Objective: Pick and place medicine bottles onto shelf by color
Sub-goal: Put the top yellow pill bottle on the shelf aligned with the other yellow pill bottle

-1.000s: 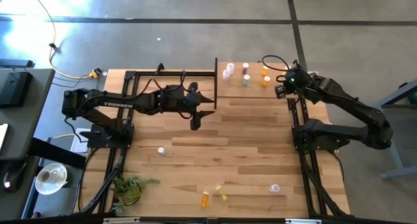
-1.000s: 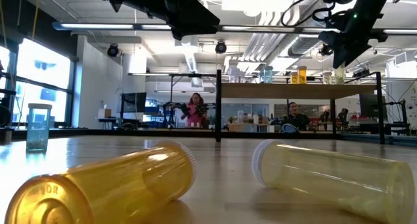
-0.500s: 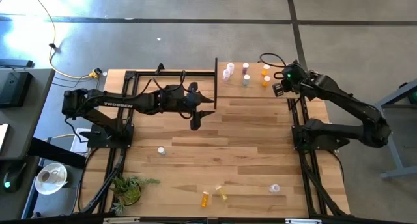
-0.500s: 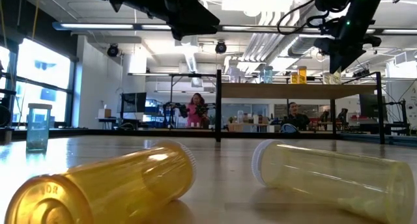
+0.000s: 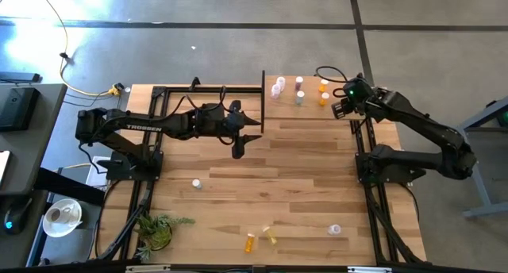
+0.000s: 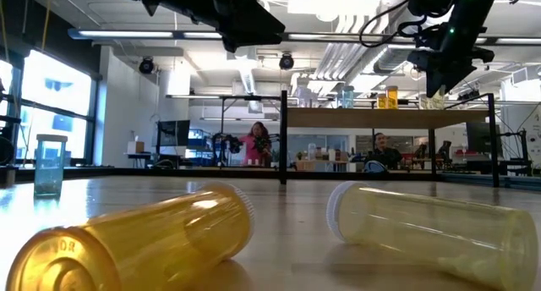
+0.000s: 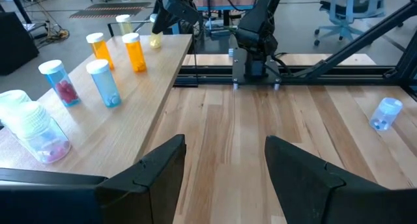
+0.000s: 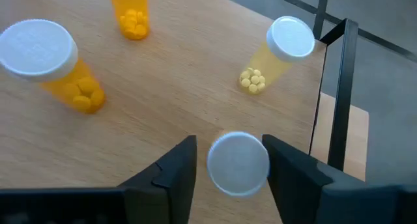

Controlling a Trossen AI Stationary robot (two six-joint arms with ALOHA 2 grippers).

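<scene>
Several medicine bottles stand upright on the shelf (image 5: 305, 106) at the table's far edge: pink ones (image 5: 277, 86), teal ones (image 5: 299, 97) and orange ones (image 5: 323, 92). My right gripper (image 5: 340, 108) hangs open over the shelf's right end, slanting down. In the right wrist view a white-capped bottle (image 8: 238, 163) stands on the shelf between its fingers, near a yellow bottle (image 8: 283, 51) and two orange ones (image 8: 55, 61). I cannot tell whether the fingers touch the cap. My left gripper (image 5: 240, 148) waits open above the table's middle, with nothing between its fingers (image 7: 225, 178).
Loose bottles lie near the table's front edge: an orange one (image 5: 251, 242), a yellow one (image 5: 271, 236) and a clear one (image 5: 334, 228). A teal one (image 5: 196, 183) stands at mid-left. A green plant (image 5: 156, 229) sits at the near left corner. Black posts (image 5: 263, 98) edge the shelf.
My right gripper has edged a little toward the table's left, over the shelf's right end. The bottles on the shelf and on the table have stayed where they were.
</scene>
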